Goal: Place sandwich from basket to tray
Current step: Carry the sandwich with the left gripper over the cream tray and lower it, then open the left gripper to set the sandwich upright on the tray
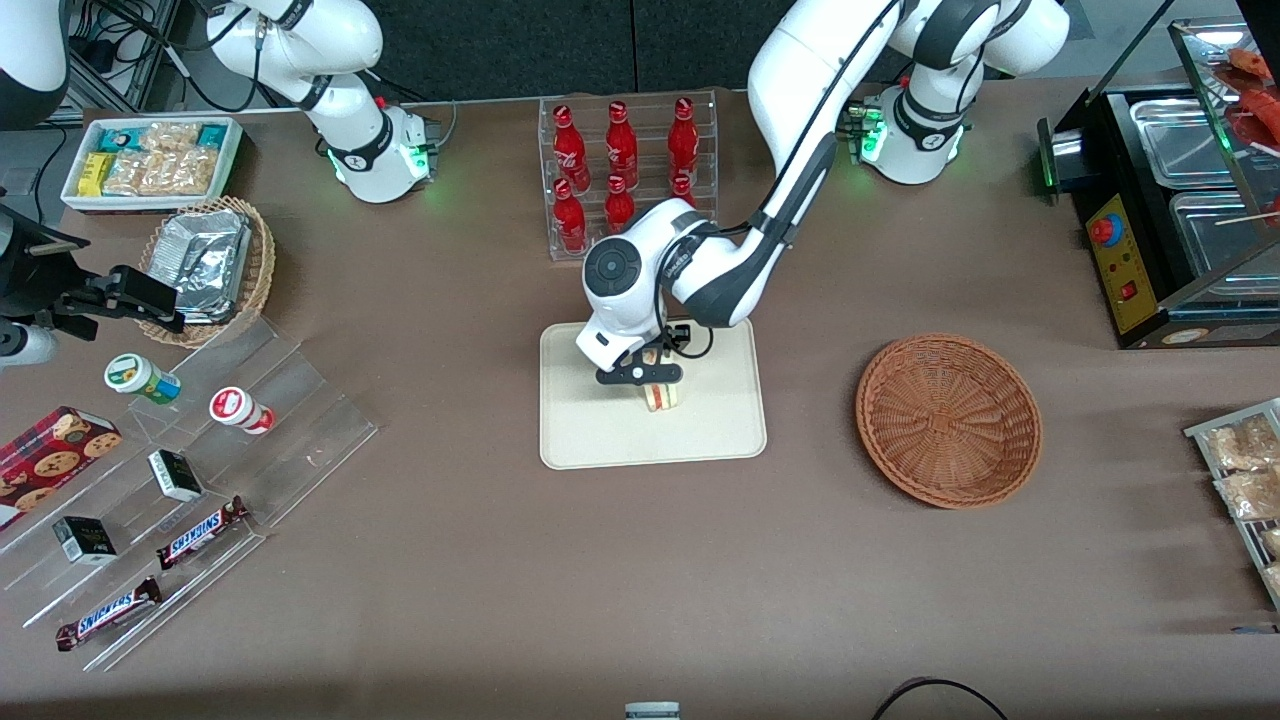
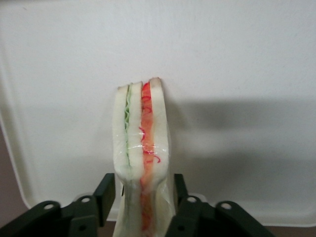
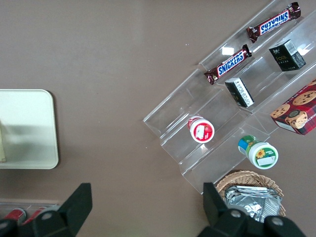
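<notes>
Left wrist view shows the gripper (image 2: 143, 197) opening around the sandwich (image 2: 140, 143), which stands upright at the tray (image 2: 237, 59), the basket (image 1: 948, 420) lying empty toward the working arm's end. Releasing well likely means opening fully, then moving away gently. Its long axis stands vertical, filling layers facing the wrist camera.

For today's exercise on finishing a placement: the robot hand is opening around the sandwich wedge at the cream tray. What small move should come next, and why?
Probably open the hand fully. The triangular cream-bread sandwich wedge stands between its opening fingers at the flat cream-white rectangular tray, and the round reddish-brown wicker basket is already empty. Whether the wedge touches the tray is unclear, so lower slightly first if needed, and move away after opening.
</notes>
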Controlling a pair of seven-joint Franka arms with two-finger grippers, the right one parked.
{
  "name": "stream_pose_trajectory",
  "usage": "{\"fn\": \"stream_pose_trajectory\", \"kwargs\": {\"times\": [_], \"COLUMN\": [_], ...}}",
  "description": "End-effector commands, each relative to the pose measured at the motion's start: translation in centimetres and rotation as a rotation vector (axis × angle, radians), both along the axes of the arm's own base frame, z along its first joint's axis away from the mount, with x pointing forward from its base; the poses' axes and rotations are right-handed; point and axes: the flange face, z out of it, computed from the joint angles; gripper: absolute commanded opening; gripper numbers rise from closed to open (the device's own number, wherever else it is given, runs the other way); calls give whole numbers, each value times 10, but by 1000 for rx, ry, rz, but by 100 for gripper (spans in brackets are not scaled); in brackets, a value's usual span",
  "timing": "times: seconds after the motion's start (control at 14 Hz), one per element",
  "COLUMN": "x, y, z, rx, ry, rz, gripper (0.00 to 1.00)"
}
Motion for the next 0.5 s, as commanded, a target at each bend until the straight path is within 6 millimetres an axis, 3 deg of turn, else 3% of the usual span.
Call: {"fn": "stream_pose_trajectory", "kwargs": {"times": [0.0,0.21,0.43], "x": [12,44,74], "y": [20,75,152], "z": [73,136,188], "rx": [25,47,100], "ry": [-8,-29,-26], "rz": [66,164,269], "gripper": [99,99,99]}}
